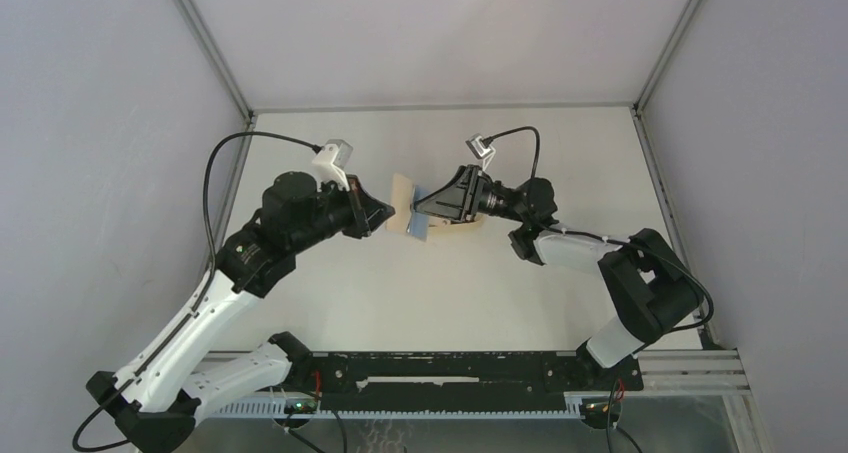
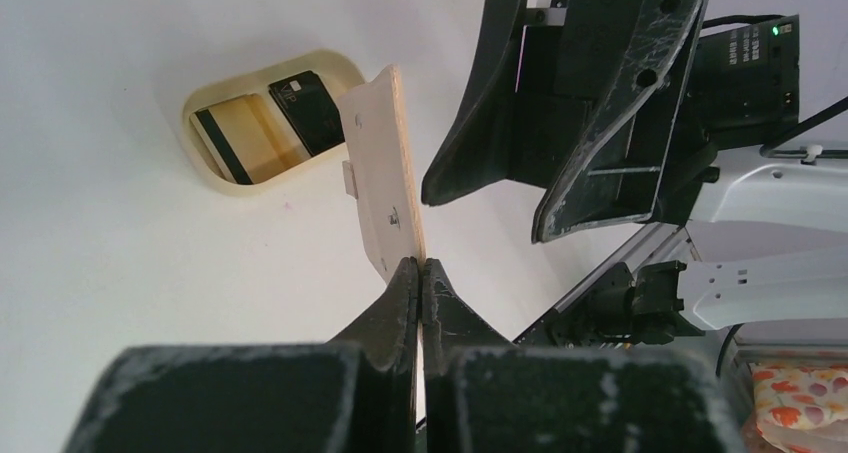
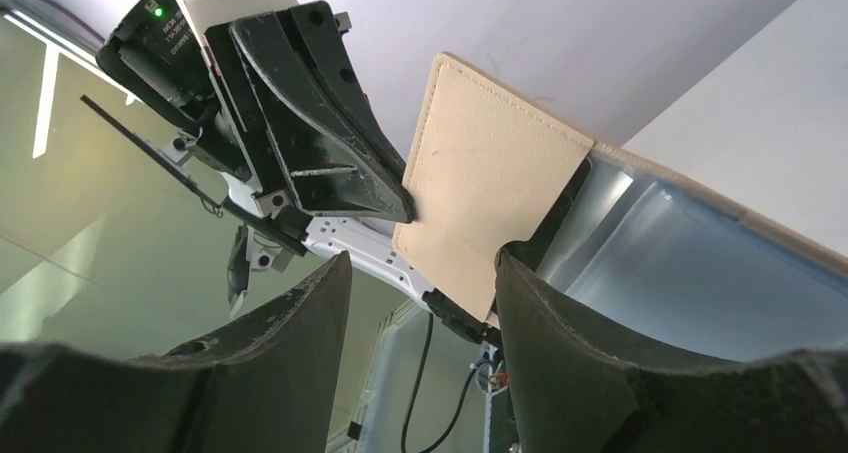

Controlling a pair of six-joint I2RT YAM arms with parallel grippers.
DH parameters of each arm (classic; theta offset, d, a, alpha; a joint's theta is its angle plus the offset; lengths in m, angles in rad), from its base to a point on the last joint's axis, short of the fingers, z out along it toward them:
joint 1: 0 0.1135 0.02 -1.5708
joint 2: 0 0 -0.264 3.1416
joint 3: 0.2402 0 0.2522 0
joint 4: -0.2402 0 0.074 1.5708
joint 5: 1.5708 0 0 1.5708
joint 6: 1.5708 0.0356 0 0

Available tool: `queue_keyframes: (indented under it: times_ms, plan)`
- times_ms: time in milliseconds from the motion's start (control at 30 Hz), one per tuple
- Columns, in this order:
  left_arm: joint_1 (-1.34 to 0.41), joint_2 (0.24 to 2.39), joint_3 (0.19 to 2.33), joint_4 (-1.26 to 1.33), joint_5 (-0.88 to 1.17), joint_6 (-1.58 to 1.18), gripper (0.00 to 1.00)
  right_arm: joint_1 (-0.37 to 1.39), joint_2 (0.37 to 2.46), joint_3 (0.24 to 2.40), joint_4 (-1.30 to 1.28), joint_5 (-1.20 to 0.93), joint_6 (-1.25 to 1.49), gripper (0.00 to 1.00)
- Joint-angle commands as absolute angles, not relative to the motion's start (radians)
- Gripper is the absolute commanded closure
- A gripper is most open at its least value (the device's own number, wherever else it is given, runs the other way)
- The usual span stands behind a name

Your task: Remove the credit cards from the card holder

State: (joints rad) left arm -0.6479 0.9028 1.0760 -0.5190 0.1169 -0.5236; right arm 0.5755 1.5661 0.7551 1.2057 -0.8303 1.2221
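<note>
**Left gripper** point(image 2: 421, 268). We found its fingers point(image 2: 398, 308) pressed together on the lower edge of the card holder point(image 2: 385, 173). They pinched it so that the beige leaf stood upright and edge-on, lifted off the table point(image 2: 120, 263). We judged this a presenting hold, with the holder raised and turned toward the other arm so that its pockets could be reached from the side.

**Right gripper** point(image 3: 422, 263). Its fingers point(image 3: 300, 343) stood spread apart and held nothing. In its own wrist view one fingertip sat at the leaf's lower corner, and we could not tell whether it touched. In the left wrist view the jaws lay just beside the holder's face, with a sliver of gap showing.

**Card holder.** It hung in the air between the two grippers, toward the far middle of the table in the overhead view. Beside the beige leaf, the right wrist view showed a glossy pale-blue panel point(image 3: 680, 273) edged in tan. We took it for the holder's other leaf, folded open, but could not be sure.

**Credit cards.** The black card point(image 2: 308, 108) and the tan card point(image 2: 240, 138) with its dark stripe lay side by side in the oval tray point(image 2: 196, 101), on the table beyond the holder. We saw no card protruding from the holder. We judged the removal largely done, unless a card sat hidden in a pocket facing away from us.
</note>
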Motion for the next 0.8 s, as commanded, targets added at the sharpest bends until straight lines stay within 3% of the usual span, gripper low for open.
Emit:
queue_keyframes:
  times_ms: [0,767]
  plan:
    - [-0.643,0.880,1.144,-0.457,0.138,-0.531,1.00,0.602,1.577,0.759,1.289,-0.818,1.233,0.37]
    - [-0.642,0.844,1.135,-0.453,0.154,-0.542,1.00,0.613,1.601,0.775,1.290,-0.782,1.215,0.36]
